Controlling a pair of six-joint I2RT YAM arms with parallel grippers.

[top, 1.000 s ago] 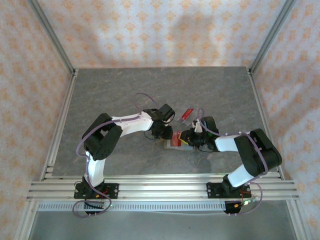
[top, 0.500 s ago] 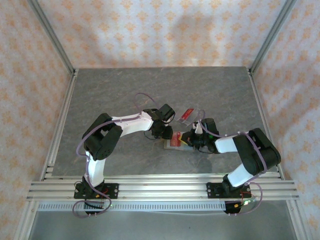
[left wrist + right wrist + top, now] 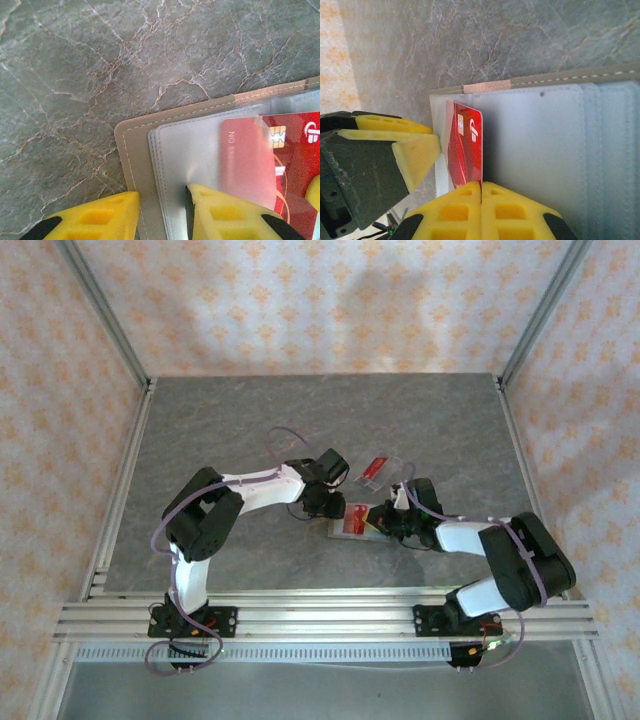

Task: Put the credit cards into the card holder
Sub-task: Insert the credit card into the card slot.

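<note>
The grey, marble-veined surface (image 3: 250,420) sits inside an aluminium frame (image 3: 320,612), with orange-patterned wallpaper (image 3: 320,300) on 3 sides. From above, both arms meet near the middle. The left gripper (image 3: 328,505) is at the left end of the card holder (image 3: 335,531) and the right gripper (image 3: 386,522) is at its right end. A red card (image 3: 352,519) lies over the open holder between them. Over the last second the right arm's elbow has shifted outward and toward the near edge, and its gripper has closed fully. The card now looks flatter on the holder, which suggests it is being fed in and has not yet been let go. A second red card (image 3: 377,468) lies well apart, further back.

From the left wrist, the card holder (image 3: 131,150) lies flat on the surface (image 3: 75,75) with its clear sleeves (image 3: 200,150) stacked inside. The near end of the red card (image 3: 295,165) looks frosted, as if already under 1 sleeve. The left gripper (image 3: 161,210) has its 2 yellow fingers apart, 1 on the sleeves and 1 just outside the tan rim. It is released and grasps nothing, and seems to be pinning the holder.

From the right wrist, the right gripper (image 3: 481,187) is clenched on the near edge of the red card (image 3: 465,145). The card stands tilted at the left end of the sleeves (image 3: 530,150), with a finger of the left gripper just beside it.
</note>
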